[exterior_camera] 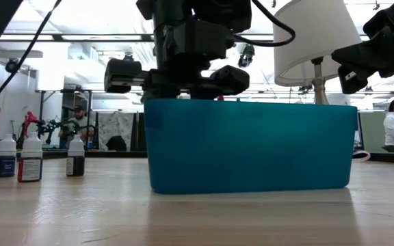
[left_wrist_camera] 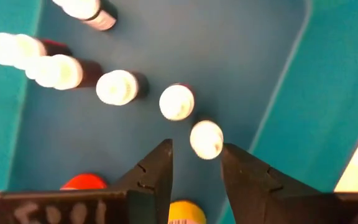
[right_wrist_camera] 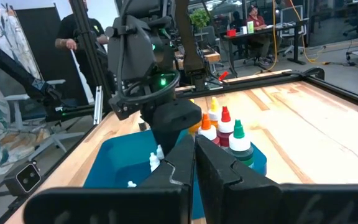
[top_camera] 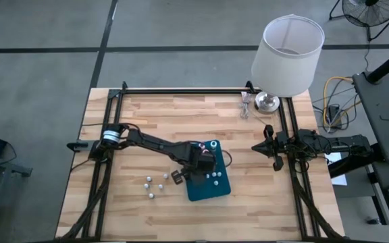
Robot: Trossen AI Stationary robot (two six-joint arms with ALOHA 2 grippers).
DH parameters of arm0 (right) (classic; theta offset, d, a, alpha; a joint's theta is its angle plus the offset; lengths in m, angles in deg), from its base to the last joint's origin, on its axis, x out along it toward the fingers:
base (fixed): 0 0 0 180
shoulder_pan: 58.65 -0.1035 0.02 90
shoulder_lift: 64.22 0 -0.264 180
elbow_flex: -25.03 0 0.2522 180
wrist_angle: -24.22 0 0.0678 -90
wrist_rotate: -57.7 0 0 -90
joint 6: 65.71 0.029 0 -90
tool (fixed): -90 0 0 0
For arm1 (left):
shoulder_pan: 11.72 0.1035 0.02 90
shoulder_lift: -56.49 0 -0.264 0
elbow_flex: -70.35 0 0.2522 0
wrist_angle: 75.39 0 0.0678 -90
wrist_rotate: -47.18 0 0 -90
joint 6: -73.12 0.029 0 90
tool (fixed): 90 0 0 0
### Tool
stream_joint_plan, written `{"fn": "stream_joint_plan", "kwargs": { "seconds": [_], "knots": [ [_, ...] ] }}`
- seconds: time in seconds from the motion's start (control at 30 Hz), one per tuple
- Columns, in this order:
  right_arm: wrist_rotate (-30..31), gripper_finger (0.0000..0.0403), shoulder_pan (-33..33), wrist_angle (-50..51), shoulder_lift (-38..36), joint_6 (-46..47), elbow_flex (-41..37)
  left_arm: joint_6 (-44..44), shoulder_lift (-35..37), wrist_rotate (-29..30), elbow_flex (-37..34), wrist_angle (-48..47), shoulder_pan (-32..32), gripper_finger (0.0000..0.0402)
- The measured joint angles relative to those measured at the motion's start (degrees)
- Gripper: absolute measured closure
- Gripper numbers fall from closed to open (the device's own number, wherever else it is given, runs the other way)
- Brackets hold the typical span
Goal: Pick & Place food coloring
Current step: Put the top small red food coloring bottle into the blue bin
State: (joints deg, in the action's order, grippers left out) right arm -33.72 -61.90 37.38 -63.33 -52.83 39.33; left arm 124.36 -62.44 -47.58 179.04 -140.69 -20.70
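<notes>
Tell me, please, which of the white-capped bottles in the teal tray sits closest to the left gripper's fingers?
The white-capped bottle at the end of the curved row, just beyond the left gripper and in line with the gap between its open fingers; the other white caps sit farther along the tray.

Teal tray (top_camera: 206, 187); white-capped food coloring bottles (left_wrist_camera: 178, 101) inside tray; pale striped wood table (top_camera: 181, 121); white lampshade (top_camera: 288, 46).

Overhead looks straight down, low level across; both share the teal tray (top_camera: 208, 185).

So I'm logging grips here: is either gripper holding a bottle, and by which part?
Nothing is held. The left gripper is open over the teal tray, a white-capped bottle free between its fingertips. The right gripper is shut, empty.
</notes>
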Motion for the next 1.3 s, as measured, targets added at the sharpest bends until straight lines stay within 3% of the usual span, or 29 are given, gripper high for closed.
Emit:
{"fn": "stream_joint_plan", "kwargs": {
  "seconds": [0.47, 0.77, 1.3],
  "knots": [
    [0.0, 0.0394, 0.0, 0.0, 0.0, 0.0, 0.0, -0.8, 1.6, 0.2, 1.8, -2.7, 0.1, 0.0296],
    [0.0, 0.0394, 0.0, 0.0, 0.0, 0.0, 0.0, -6.7, 5.8, 0.3, 1.8, -5.0, 0.1, 0.0296],
    [0.0, 0.0394, 0.0, 0.0, 0.0, 0.0, 0.0, -33.1, 13.8, -0.9, 1.4, -17.3, -0.9, 0.0296]
  ]
}}
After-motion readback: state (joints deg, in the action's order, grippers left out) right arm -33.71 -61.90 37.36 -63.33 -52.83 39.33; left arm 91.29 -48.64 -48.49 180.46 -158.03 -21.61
